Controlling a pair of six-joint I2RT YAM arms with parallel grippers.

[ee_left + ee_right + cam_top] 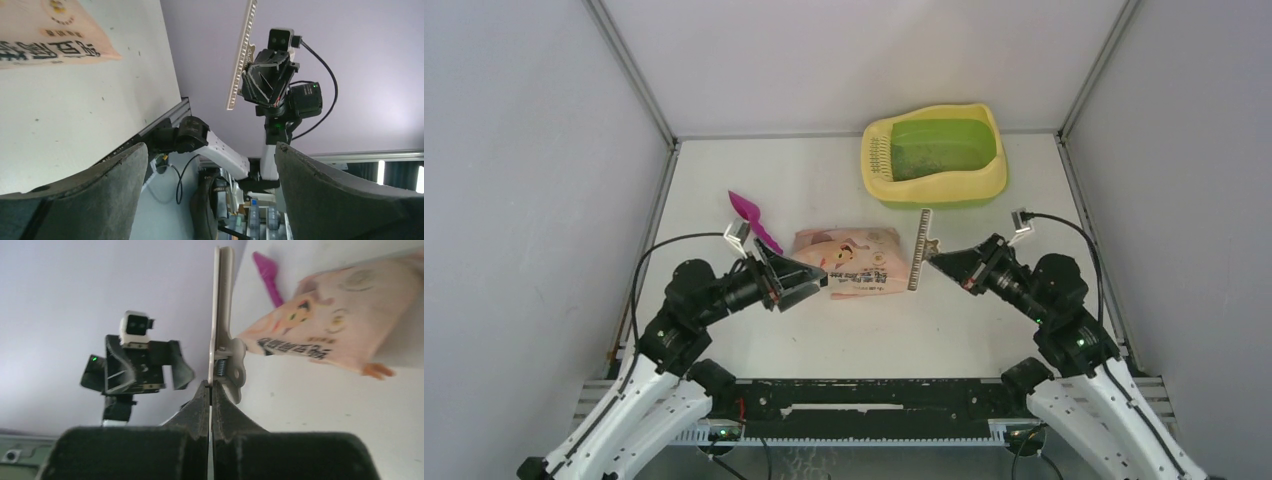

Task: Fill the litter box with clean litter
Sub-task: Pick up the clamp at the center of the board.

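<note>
Lying left of the tabletop's [824,180] middle is a magenta scoop [752,218]. Just nearer, the left gripper [816,282] hangs with its fingers spread wide, holding nothing, at the left end of a pink printed bag [849,262]. Right of the bag, the right gripper [929,258] pinches a long pale clip [920,250] by its tab, fingers pressed together. The litter box [934,155] sits at the far edge, just right of the middle, with grey litter [939,150] speckling its green basin.
</note>
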